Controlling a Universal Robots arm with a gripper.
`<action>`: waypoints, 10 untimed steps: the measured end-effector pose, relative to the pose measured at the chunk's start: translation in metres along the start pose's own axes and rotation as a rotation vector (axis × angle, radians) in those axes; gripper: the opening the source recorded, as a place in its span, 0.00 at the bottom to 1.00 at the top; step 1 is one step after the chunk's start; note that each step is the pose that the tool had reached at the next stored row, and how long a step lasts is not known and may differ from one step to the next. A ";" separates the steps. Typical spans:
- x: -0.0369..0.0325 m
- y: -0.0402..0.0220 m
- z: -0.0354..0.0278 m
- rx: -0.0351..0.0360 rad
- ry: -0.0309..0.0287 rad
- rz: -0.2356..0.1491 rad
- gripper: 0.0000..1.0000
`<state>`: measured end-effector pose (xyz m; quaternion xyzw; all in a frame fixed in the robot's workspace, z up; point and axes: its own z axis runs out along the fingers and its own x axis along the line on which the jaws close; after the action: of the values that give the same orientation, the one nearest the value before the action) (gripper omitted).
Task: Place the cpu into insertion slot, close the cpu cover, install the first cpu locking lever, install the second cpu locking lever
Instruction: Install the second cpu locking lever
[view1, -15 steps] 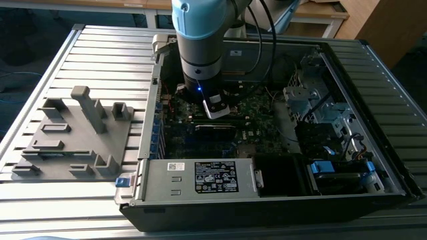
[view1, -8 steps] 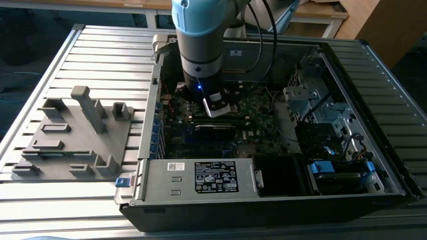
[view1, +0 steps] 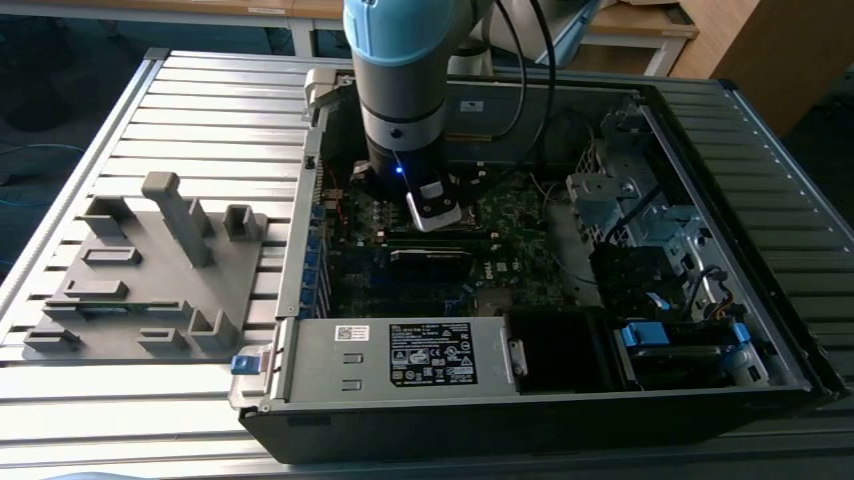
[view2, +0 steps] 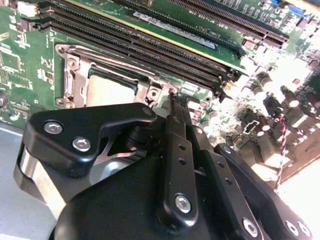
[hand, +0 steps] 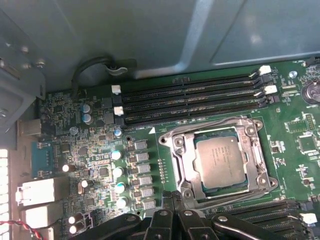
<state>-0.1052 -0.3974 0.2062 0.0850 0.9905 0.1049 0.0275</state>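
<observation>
The cpu (hand: 220, 161) lies flat in its socket on the green motherboard, silver top up; it is also seen as cpu (view2: 109, 91). The cpu cover (hand: 181, 155) lies down around it as a shiny frame, the chip showing through its window. My gripper (hand: 173, 196) is shut, its black fingers pressed together with nothing visible between them. Its tips hover at the socket's edge by a corner of the cover (view2: 80, 75). In the exterior view the gripper (view1: 430, 218) hangs inside the open computer case over the board. I cannot tell how the locking levers stand.
Black memory slots (hand: 190, 100) run beside the socket. A row of capacitors (hand: 117, 172) stands on its other side. The case wall (hand: 150, 30) rises behind. A grey fixture (view1: 147, 270) sits at the exterior view's left; a power supply (view1: 400, 355) fills the near side.
</observation>
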 end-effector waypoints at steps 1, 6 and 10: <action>0.0000 0.0000 0.0001 0.0004 -0.0002 0.000 0.11; 0.0004 0.0028 0.0005 0.0052 -0.0009 0.000 0.11; -0.0015 0.0054 0.0011 0.0092 -0.0015 -0.001 0.11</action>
<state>-0.1027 -0.3922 0.2063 0.0849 0.9909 0.1003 0.0279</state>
